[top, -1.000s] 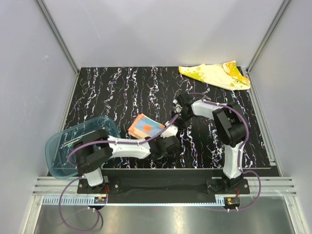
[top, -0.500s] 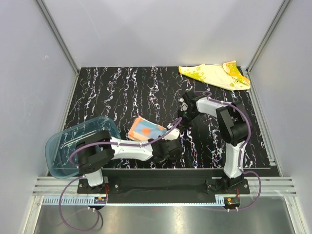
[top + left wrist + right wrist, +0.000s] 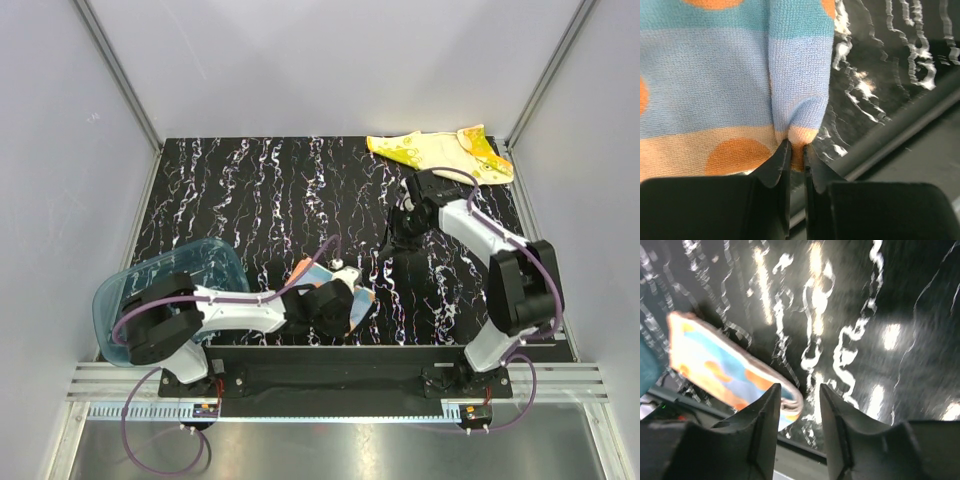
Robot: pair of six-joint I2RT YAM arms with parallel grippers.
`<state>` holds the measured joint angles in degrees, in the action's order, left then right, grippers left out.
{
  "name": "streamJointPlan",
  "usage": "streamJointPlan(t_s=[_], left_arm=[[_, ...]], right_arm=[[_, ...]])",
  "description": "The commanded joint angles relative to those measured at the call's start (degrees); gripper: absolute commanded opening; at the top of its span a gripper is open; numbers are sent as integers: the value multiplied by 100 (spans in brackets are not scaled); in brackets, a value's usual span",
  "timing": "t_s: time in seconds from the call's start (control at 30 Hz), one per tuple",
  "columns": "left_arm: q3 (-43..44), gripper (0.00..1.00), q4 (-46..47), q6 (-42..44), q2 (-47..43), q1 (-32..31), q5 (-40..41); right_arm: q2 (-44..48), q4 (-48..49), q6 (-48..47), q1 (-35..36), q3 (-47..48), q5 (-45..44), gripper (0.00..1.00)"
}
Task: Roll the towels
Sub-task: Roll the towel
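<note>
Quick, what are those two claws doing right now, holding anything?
Left gripper: shut, pinching a fold of the orange and blue towel.
Right gripper: open, holding nothing.

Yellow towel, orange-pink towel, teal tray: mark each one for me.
yellow towel (image 3: 438,153): top external view, cream middle.
orange-pink towel (image 3: 710,85): left wrist view, pale blue band.
teal tray (image 3: 205,264): top external view, bare far part.

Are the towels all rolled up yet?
Not yet. No towel looks finished. In hand: the left gripper pinches a fold of the orange towel. The right gripper is open and empty. Left: the yellow towel lies spread out at the far right, untouched; both need rolling.
</note>
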<state>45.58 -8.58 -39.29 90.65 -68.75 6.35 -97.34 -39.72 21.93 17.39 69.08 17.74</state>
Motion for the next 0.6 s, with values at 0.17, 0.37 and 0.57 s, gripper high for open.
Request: streamJointPlan(t_s=[0.17, 0.37, 0.57], left_arm=[[-1226, 0, 2631, -1458, -610, 792, -2373], [-2061, 0, 4221, -2802, -584, 1267, -3033], [-2905, 0, 6104, -4287, -408, 1523, -3114]], right_arm=[[1208, 184, 382, 2, -913, 783, 50], [2007, 588, 592, 2, -1598, 1503, 54], [2412, 1440, 1032, 63, -2372, 2111, 57]])
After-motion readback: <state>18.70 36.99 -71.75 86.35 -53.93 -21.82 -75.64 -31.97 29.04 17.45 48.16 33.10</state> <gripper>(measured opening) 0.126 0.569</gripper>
